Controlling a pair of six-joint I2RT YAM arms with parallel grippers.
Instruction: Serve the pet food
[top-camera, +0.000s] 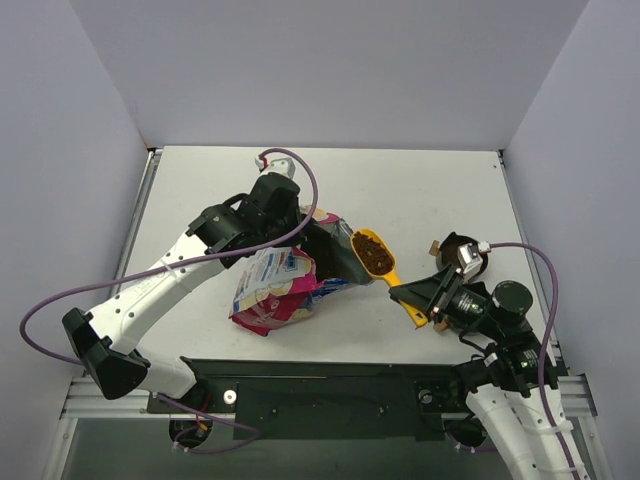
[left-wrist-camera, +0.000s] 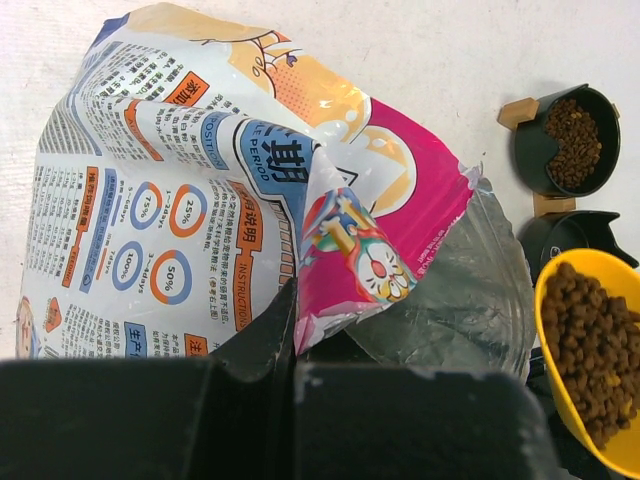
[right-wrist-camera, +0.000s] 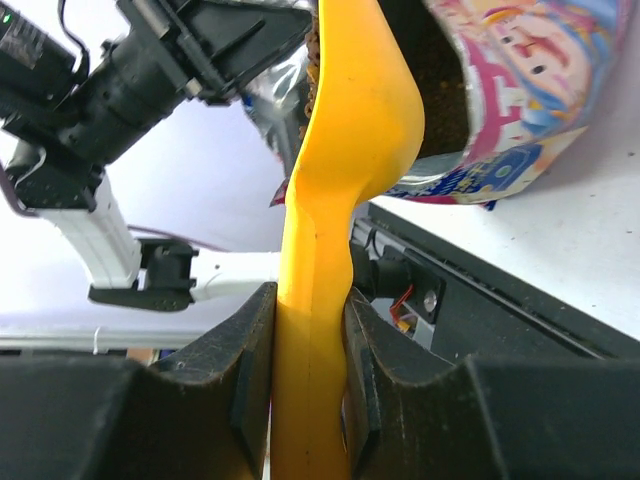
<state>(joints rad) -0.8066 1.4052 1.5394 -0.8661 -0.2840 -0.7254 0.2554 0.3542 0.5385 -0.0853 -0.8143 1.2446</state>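
Note:
Pet food (top-camera: 377, 256) fills the bowl of a yellow scoop (top-camera: 392, 277), which hangs level just right of the bag's mouth. My right gripper (top-camera: 420, 300) is shut on the scoop's handle (right-wrist-camera: 312, 330), with the fingers (right-wrist-camera: 245, 370) pressed against both sides. The pink-and-blue printed bag (top-camera: 272, 292) lies on the table, its silver-lined mouth facing right. My left gripper (top-camera: 305, 233) is shut on the bag's upper edge (left-wrist-camera: 320, 290) and holds the mouth open. In the left wrist view the loaded scoop (left-wrist-camera: 590, 350) sits at lower right. A black bowl (left-wrist-camera: 565, 140) beyond it holds kibble.
A second black bowl (left-wrist-camera: 575, 235) stands beside the filled one on a wooden stand. In the top view the bowls (top-camera: 462, 252) are partly hidden behind my right wrist. White walls close the table (top-camera: 400, 190) on three sides. The black base rail (top-camera: 330, 385) runs along the near edge.

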